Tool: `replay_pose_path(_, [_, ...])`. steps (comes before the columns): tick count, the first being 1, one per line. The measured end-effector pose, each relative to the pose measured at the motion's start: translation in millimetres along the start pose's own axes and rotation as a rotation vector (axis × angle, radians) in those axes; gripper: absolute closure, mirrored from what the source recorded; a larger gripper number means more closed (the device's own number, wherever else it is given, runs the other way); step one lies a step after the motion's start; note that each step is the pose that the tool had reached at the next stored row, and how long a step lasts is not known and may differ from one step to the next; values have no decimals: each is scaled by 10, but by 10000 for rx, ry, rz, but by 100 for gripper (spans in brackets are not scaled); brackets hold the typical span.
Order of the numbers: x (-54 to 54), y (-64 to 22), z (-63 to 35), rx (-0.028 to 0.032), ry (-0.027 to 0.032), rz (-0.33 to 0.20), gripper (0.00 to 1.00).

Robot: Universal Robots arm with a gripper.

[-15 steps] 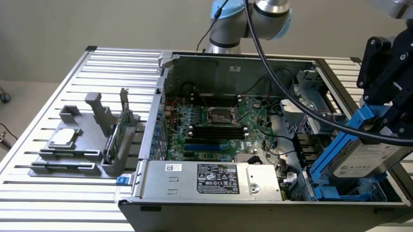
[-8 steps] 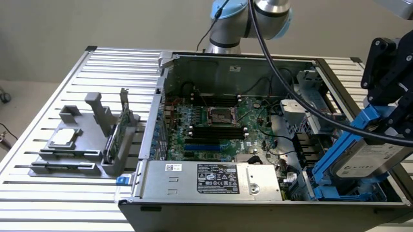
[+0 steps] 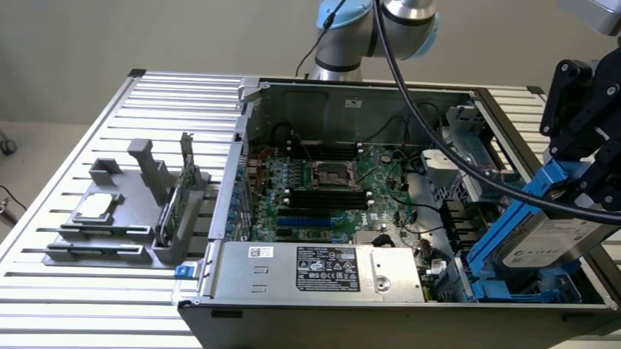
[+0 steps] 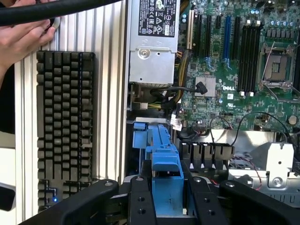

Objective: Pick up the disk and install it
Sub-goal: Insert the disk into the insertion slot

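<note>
The disk (image 3: 560, 234), silver-grey with a white label and bright blue side rails, hangs tilted over the open computer case (image 3: 233, 145) at the exterior view's right. My gripper (image 3: 586, 195) is shut on its upper end. In the wrist view the disk's blue rail (image 4: 165, 180) sits between my black fingers (image 4: 140, 201). Its lower end points down at the blue drive bay (image 3: 505, 287) in the case's front corner, also seen in the wrist view as blue bay plastic (image 4: 140, 133). Whether the disk touches the bay I cannot tell.
Inside the case lie the motherboard (image 3: 321, 185) and the grey power supply box (image 3: 321, 270). A grey fixture (image 3: 116, 218) with a processor chip (image 3: 97, 209) stands at the exterior view's left. A keyboard (image 4: 65, 126) and a person's hand (image 4: 21, 37) lie beside the case. A black cable (image 3: 437, 131) hangs across.
</note>
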State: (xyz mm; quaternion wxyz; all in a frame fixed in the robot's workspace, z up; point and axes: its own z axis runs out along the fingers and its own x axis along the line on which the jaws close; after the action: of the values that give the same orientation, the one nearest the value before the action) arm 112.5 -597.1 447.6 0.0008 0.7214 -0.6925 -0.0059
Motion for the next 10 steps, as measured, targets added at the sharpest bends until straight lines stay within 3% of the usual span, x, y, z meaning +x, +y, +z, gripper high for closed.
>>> replay_pose_path(10, [0, 0, 44, 1, -56, 0, 67])
